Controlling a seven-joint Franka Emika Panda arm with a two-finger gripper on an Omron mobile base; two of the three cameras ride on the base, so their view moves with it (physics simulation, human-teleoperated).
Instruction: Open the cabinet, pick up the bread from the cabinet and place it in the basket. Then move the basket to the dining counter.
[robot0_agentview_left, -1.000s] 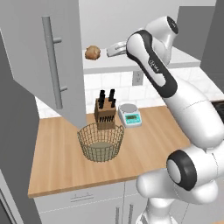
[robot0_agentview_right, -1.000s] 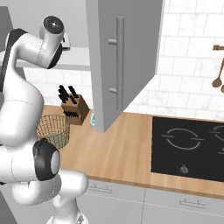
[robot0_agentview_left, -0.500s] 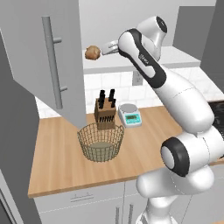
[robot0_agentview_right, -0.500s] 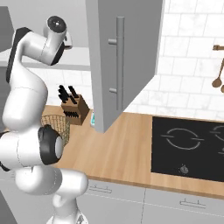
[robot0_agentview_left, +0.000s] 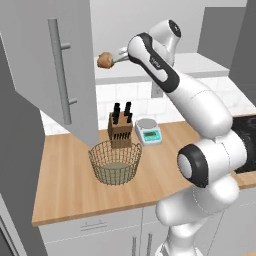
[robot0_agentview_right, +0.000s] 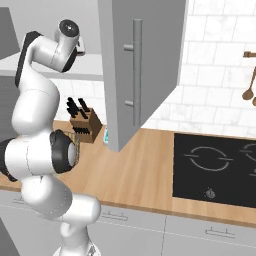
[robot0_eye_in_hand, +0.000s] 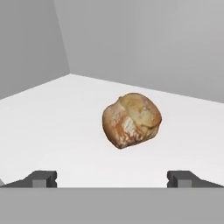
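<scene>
The cabinet stands open, its grey door (robot0_agentview_left: 55, 75) with a bar handle swung out to the left; from the right base view another door (robot0_agentview_right: 135, 75) hangs open. The bread (robot0_agentview_left: 105, 60), a small golden-brown roll, lies on the pale shelf (robot0_agentview_left: 200, 65). My gripper (robot0_agentview_left: 119, 55) is just right of it, open, with nothing held. In the hand view the bread (robot0_eye_in_hand: 131, 120) lies ahead, beyond and between the wide-apart fingertips (robot0_eye_in_hand: 42, 178) of the gripper (robot0_eye_in_hand: 111, 179). The wire basket (robot0_agentview_left: 115, 162) sits below on the wood counter. The dining counter is out of view.
A knife block (robot0_agentview_left: 120, 131) and a small scale (robot0_agentview_left: 149, 132) stand behind the basket on the wood counter (robot0_agentview_left: 65, 190). A black hob (robot0_agentview_right: 215, 167) lies to the right. Wooden utensils (robot0_agentview_right: 249, 90) hang on the tiled wall.
My hand has moved left along the shelf, closer to the bread. The jaws have stayed open, and the bread and basket have not moved.
</scene>
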